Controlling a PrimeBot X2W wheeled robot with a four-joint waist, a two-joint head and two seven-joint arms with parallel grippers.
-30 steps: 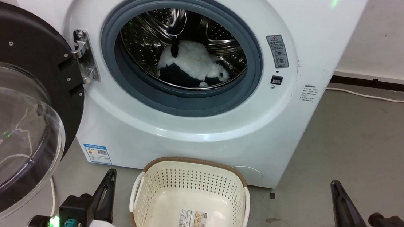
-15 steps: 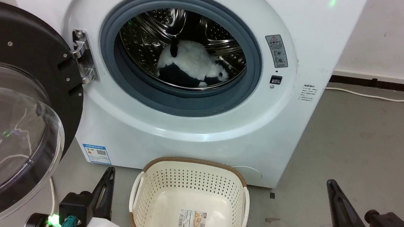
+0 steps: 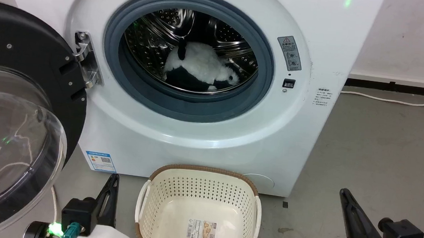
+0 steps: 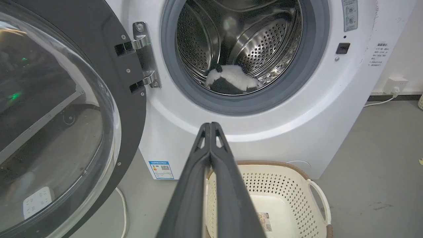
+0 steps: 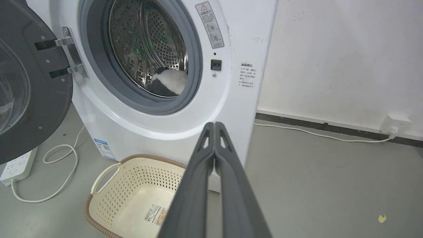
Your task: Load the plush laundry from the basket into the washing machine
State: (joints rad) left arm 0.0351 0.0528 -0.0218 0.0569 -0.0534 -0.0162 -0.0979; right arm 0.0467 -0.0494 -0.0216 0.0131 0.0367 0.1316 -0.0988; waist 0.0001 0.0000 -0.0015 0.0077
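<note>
The plush laundry [image 3: 201,66], a black-and-white panda toy, lies inside the steel drum of the washing machine [image 3: 195,133]; I see the plush [image 4: 233,79] low in the drum in the left wrist view and partly behind the seal, plush [image 5: 172,81], in the right wrist view. The cream basket [image 3: 201,173] stands on the floor before the machine with just a label on its floor. My left gripper [image 3: 114,177] is shut, left of the basket. My right gripper [image 3: 343,193] is shut, far right of it. Both hold nothing.
The washer's round door [image 3: 12,117] hangs wide open at the left, its clear dome bulging toward me. A white cable [image 3: 397,100] runs along the wall base at right. A power strip [image 5: 16,165] and cord lie on the grey floor under the door.
Both grippers have hardly moved in the head view, staying shut. The panda and basket have not moved.
</note>
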